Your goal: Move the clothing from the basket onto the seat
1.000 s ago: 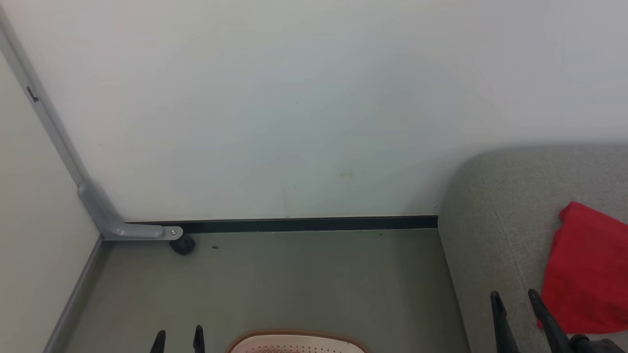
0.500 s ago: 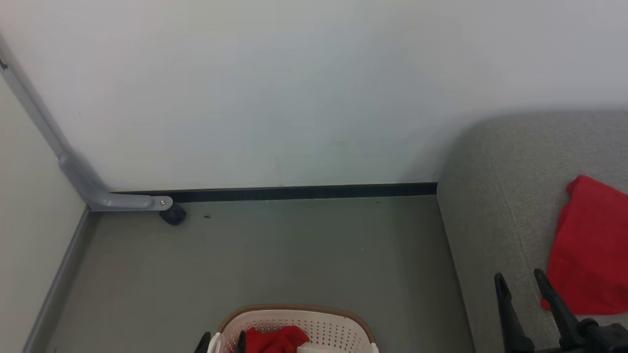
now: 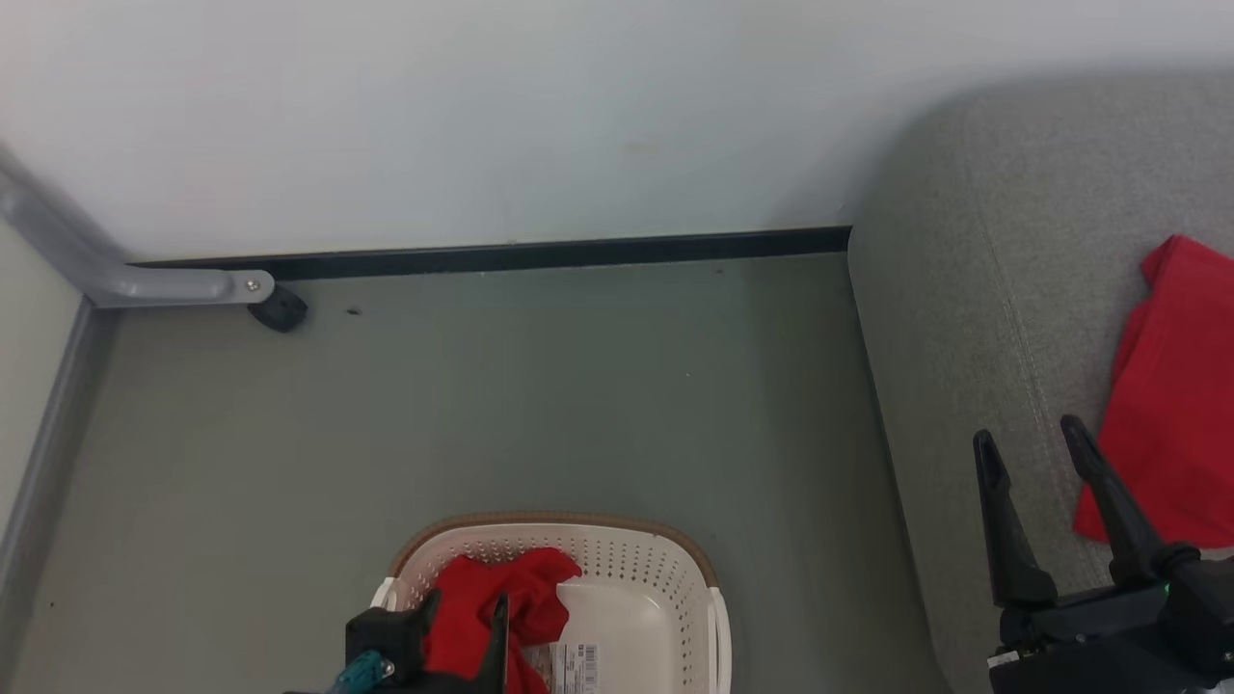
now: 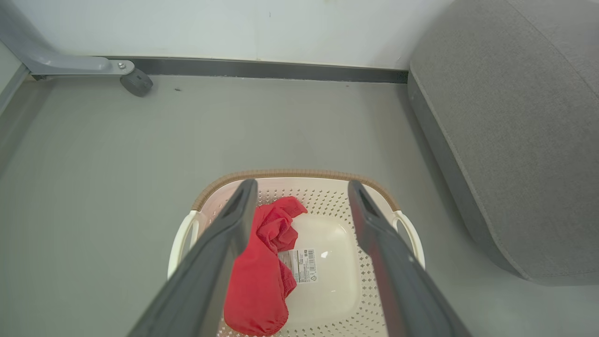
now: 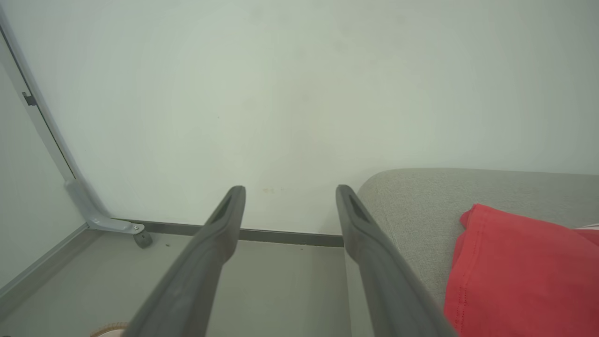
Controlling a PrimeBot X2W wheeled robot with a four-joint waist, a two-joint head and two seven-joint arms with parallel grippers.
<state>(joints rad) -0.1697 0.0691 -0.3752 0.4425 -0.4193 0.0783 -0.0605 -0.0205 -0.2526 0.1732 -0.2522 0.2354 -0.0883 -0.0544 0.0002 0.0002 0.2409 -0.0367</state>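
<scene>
Grey-green floor [image 3: 482,405] and pale wall [image 3: 482,96] frame the scene. Spread wide and empty, the left end effector [image 4: 302,186] hangs over the basket [image 4: 290,174] at lower centre, above a crumpled red garment [image 4: 259,276] on smooth perforated plastic. At right the right end effector [image 3: 1027,434], equally wide and empty, hovers by the seat [image 3: 964,241], beside another garment [image 3: 1176,386] lying flat on its coarse weave. A second pickup seems in hand: next, descend and pinch a raised fold.
</scene>
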